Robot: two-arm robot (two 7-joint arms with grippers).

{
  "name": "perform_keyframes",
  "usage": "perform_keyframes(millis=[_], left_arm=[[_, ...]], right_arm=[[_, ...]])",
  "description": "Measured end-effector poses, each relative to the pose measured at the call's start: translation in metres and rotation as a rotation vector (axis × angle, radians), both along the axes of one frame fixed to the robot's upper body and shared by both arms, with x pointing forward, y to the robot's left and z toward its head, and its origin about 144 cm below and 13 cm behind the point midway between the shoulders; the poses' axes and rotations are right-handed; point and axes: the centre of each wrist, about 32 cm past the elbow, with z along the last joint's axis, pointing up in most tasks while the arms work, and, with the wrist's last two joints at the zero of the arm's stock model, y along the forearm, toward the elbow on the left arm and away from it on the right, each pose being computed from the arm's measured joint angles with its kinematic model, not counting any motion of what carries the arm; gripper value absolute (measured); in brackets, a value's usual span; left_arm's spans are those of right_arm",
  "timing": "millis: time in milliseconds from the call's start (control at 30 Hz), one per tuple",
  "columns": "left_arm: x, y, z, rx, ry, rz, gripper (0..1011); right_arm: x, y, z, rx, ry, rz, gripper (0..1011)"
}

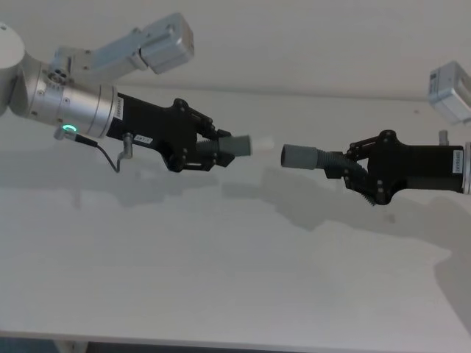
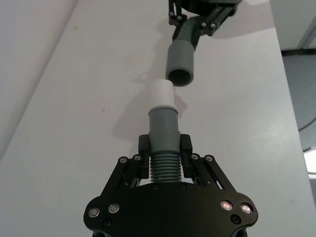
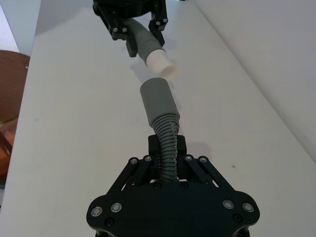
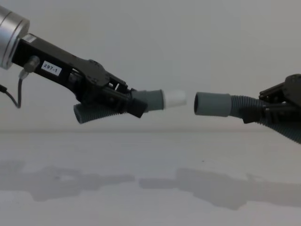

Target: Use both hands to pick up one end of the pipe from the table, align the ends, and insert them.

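Observation:
Both pipe pieces hang in the air above the white table (image 1: 221, 279), facing each other. My left gripper (image 1: 213, 151) is shut on the smooth grey cuff of one piece (image 2: 163, 126), next to the ribs, whose white stub (image 4: 174, 98) points right. My right gripper (image 1: 353, 165) is shut on the ribbed part of the other piece (image 3: 167, 133), whose hollow grey cuff (image 4: 212, 104) points left. A small gap separates the stub from the cuff's mouth (image 2: 180, 61). The two ends are nearly in line, with the stub slightly higher in the chest view.
A pale grey wall (image 4: 188, 42) rises behind the table. The table's front edge (image 1: 221, 343) runs along the bottom of the head view. A brown rounded object (image 3: 12, 89) sits beyond the table's side edge.

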Motion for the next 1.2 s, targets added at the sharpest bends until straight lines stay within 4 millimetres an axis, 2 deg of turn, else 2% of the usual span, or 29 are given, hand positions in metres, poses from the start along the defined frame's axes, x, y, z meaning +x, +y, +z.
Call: perform_keyframes(millis=[1200], left_arm=[[-0.0023, 0.0026, -0.0002, 0.055, 0.014, -0.054, 348]], right_arm=[[-0.0058, 0.0066, 0.0054, -0.050, 0.003, 0.009, 179]])
